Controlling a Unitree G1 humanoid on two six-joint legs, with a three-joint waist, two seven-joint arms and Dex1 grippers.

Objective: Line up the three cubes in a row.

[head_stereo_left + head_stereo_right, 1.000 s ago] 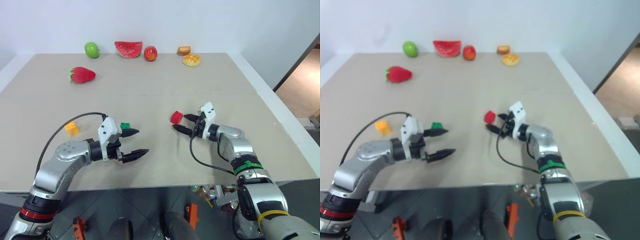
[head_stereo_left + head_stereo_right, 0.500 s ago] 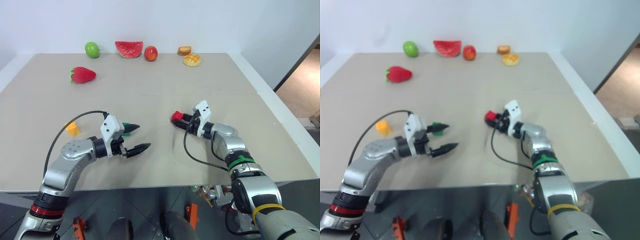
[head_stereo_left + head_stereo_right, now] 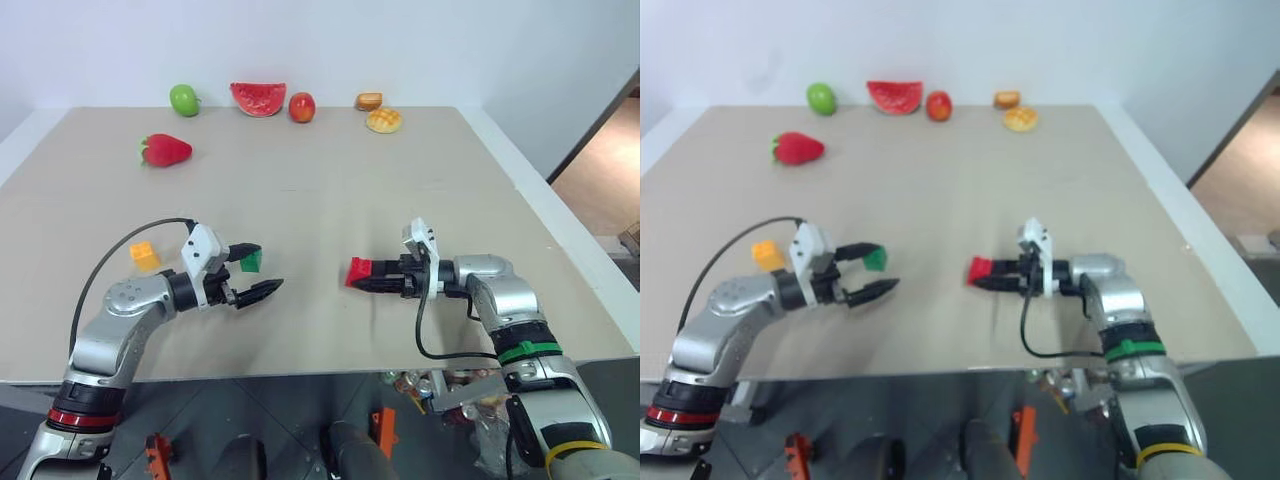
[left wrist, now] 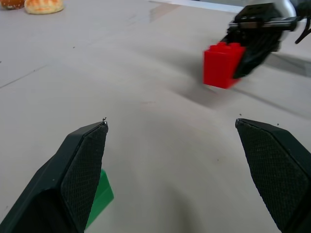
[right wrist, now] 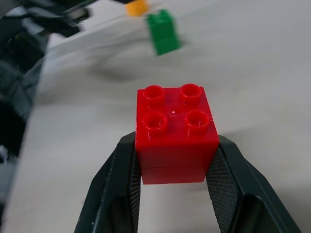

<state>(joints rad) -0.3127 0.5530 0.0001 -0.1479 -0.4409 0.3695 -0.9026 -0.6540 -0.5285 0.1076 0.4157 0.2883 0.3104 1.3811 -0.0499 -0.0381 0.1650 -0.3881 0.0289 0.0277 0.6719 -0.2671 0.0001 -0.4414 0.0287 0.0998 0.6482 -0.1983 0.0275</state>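
Fingers of the right gripper (image 5: pixel 172 194) clamp the red cube (image 5: pixel 175 131) by its smooth sides; it looks light and rigid. Left gripper (image 3: pixel 250 272) fingers stand wide apart beside the green cube (image 3: pixel 251 261).

You've got a big beige table (image 3: pixel 330 170) with a faint seam running across the middle and a pale raised edge down the right side. Behind it there's a plain white wall (image 3: pixel 400 45), evenly lit, no hard shadows. Off to the right you can see a strip of tan floor (image 3: pixel 600 180) past a dark door edge. Under the front edge of the table the floor (image 3: pixel 290 420) is dark grey.
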